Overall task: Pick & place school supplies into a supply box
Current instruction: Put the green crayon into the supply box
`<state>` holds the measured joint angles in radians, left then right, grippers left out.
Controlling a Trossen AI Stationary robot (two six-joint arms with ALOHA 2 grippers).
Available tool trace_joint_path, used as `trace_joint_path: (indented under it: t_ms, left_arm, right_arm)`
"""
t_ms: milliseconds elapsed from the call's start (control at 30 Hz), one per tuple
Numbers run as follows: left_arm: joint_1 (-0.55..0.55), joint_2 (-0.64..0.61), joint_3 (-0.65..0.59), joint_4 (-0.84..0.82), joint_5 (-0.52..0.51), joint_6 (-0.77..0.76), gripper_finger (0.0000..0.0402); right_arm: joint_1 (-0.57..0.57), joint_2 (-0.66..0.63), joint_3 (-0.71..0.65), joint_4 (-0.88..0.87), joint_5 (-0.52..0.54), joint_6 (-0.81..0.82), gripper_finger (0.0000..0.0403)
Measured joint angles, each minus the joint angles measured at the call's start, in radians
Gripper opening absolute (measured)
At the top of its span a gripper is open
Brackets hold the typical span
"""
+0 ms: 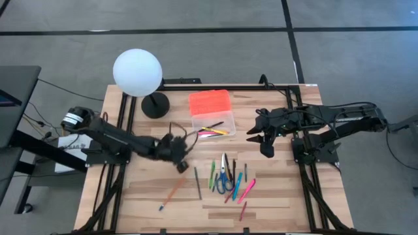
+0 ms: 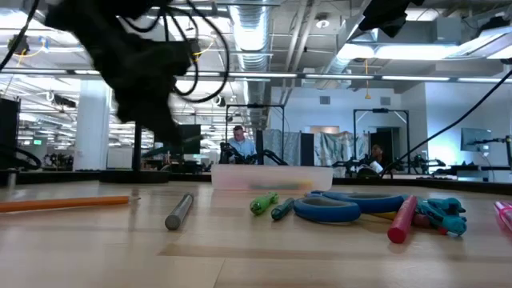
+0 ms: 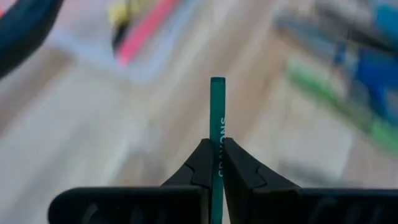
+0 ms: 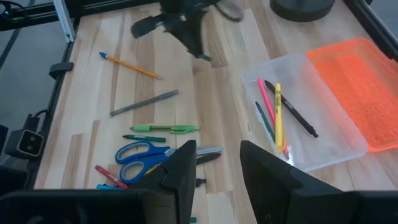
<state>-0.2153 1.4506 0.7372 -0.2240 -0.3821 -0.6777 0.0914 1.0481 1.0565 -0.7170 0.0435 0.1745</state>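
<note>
The left gripper (image 1: 181,163) hangs above the table (image 1: 144,196), its fingers (image 3: 239,171) clenched on a thin green crayon (image 3: 217,118) that juts straight out past the tips. Ahead of it and to one side sits the supply box (image 1: 210,125), clear and open, with a few pens inside and its orange lid (image 1: 209,102) lying flat behind. The right gripper (image 1: 261,142) waits beyond the box, fingers spread and empty. Scissors (image 1: 224,177) and loose pens lie between the two grippers; an orange pencil (image 1: 172,192) rests near the left one.
</note>
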Motion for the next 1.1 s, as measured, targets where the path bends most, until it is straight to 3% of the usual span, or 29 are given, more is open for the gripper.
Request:
trace_joint_path:
  t_ms: [233,467,667,833,1100]
  left_arm:
    - [0.212,0.011,0.002,0.253,0.066,0.250,0.0004]
    - [0.367,0.021,0.073,0.261,0.161,0.533,0.0005]
    - [0.470,0.076,0.151,0.254,0.236,0.649,0.0006]
    - [0.498,0.179,0.253,0.210,0.327,0.699,0.0006]
    - [0.498,0.301,0.391,0.076,0.326,0.749,0.0019]
  right_arm:
    - [0.000,0.003,0.000,0.006,0.066,0.000,0.0118]
    - [0.000,0.024,-0.001,0.012,0.069,0.000,0.0118]
    - [0.000,0.068,-0.001,0.033,0.071,-0.008,0.0118]
    - [0.000,0.121,0.000,0.060,0.069,-0.009,0.0118]
    - [0.013,0.153,0.000,0.051,0.068,-0.004,0.0118]
